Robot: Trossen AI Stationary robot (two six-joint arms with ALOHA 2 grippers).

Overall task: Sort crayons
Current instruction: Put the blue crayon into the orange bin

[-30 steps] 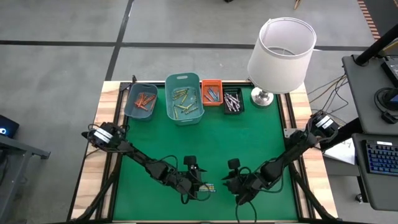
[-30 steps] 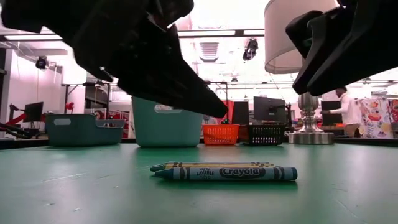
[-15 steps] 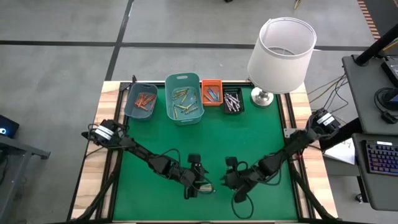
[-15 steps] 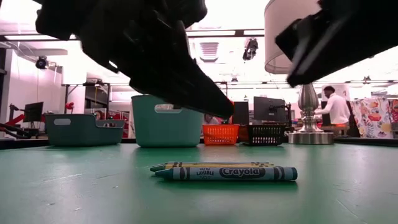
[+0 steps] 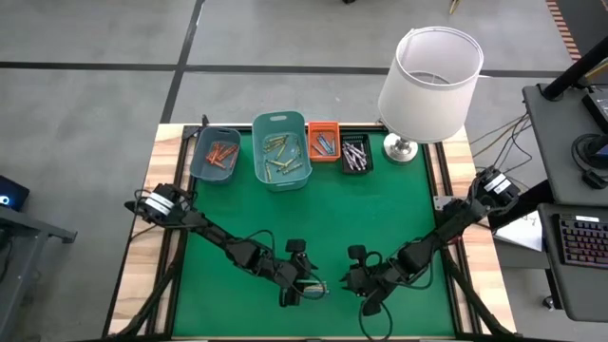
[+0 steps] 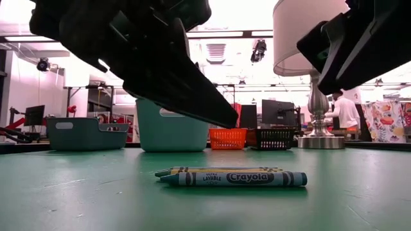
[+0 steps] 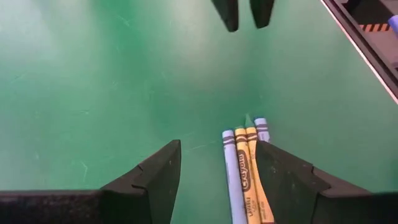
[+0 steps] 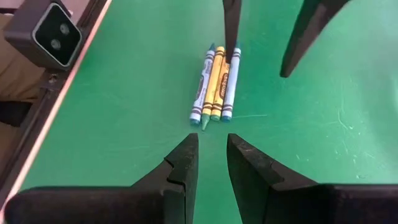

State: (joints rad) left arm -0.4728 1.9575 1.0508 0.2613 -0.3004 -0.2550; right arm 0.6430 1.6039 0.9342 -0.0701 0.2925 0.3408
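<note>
Several crayons (image 8: 214,84) lie side by side on the green mat (image 5: 380,218) near the table's near edge, blue-wrapped and yellow ones among them. In the low view the crayons (image 6: 231,176) rest flat on their sides. My left gripper (image 7: 217,144) is open and slants down over them, a finger on either side, its tips clear of the mat. One finger stands close beside the outer crayon (image 7: 261,127). My right gripper (image 8: 212,138) hovers a short way toward the table's right from them, its fingers open by a narrow gap with nothing between.
Along the far edge stand a low teal bin (image 5: 216,155) with orange-red crayons, a taller teal bin (image 5: 282,150) with yellow-green ones, an orange bin (image 5: 323,141), a black bin (image 5: 356,152) and a white-shaded lamp (image 5: 429,76). Bare green mat lies between bins and grippers.
My left gripper has turned a little nearly in place, over the crayons. My right gripper has rolled about its own line and stayed in place. The crayons have not moved.
</note>
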